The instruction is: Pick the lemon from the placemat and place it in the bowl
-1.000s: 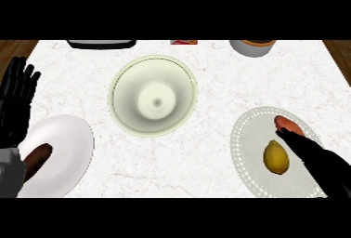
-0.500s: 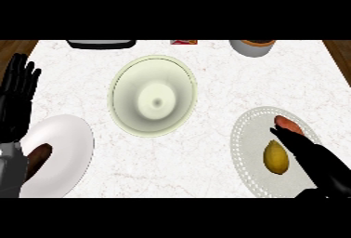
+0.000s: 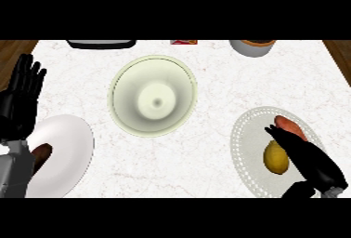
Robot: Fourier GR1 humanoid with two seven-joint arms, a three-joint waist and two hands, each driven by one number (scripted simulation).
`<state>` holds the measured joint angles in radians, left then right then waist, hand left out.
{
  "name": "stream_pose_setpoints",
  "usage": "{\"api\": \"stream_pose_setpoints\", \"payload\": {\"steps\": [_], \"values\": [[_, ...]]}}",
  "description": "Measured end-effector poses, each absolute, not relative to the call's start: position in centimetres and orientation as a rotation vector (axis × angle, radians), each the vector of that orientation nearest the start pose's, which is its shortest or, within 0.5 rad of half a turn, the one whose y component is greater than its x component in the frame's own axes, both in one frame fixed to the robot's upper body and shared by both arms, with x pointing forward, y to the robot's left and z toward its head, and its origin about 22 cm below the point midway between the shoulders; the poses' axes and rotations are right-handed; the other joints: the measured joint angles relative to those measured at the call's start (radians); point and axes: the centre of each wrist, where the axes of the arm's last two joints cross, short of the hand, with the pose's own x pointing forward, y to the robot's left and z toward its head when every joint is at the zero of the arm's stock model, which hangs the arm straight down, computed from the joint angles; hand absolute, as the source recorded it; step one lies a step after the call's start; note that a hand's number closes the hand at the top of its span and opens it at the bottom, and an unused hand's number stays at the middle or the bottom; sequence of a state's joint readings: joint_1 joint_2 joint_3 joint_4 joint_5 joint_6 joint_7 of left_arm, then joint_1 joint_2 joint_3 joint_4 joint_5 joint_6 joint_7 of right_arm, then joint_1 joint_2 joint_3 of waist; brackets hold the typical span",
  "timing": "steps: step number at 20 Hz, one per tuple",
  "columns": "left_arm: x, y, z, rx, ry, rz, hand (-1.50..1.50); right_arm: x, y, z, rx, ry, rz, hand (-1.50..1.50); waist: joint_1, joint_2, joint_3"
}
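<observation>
Your left hand (image 3: 21,100) rests at the left edge, fingers straight and spread. Pale green round bowl (image 3: 154,95) sits centre. Small yellow lemon (image 3: 276,157) lies on the white lace-edged round placemat (image 3: 248,153); your right hand (image 3: 305,158) is just beside it, fingers straight, holding nothing.

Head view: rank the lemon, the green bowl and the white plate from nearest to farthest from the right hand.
From the right hand:
1. Lemon, just left of the fingers on the placemat.
2. Bowl, center, up and left.
3. White plate, far left by the left forearm.
</observation>
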<state>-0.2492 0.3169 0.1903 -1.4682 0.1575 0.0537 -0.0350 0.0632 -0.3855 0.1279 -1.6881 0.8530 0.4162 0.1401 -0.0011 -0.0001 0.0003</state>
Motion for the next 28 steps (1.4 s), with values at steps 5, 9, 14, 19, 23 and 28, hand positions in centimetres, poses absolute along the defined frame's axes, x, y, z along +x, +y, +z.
{"api": "stream_pose_setpoints", "payload": {"steps": [5,9,14,19,23,28], "values": [[29.1,32.9,8.3,0.241,-1.783,0.026,0.00,22.9,-28.2,2.0,-0.660,-0.994,1.224,-1.50,0.001,-0.001,-0.001],[29.4,32.7,8.1,0.236,-1.782,0.031,0.00,23.7,-28.7,1.0,-0.673,-0.977,1.217,-1.50,0.001,-0.002,-0.003],[29.0,32.9,8.5,0.236,-1.786,0.035,0.00,23.7,-28.6,0.6,-0.705,-1.053,1.228,1.50,0.000,-0.005,-0.006],[29.4,32.8,8.5,0.239,-1.787,0.033,0.00,24.2,-30.0,0.2,-0.742,-1.124,1.235,1.50,-0.001,-0.007,-0.008],[30.1,32.0,8.7,0.220,-1.796,0.022,0.00,28.7,-33.2,2.4,-0.760,-1.127,1.321,1.50,0.024,0.003,-0.005],[31.0,30.3,9.0,0.172,-1.822,-0.011,0.00,33.5,-37.6,7.2,-0.778,-1.104,1.438,1.50,0.078,0.027,0.002]]}}
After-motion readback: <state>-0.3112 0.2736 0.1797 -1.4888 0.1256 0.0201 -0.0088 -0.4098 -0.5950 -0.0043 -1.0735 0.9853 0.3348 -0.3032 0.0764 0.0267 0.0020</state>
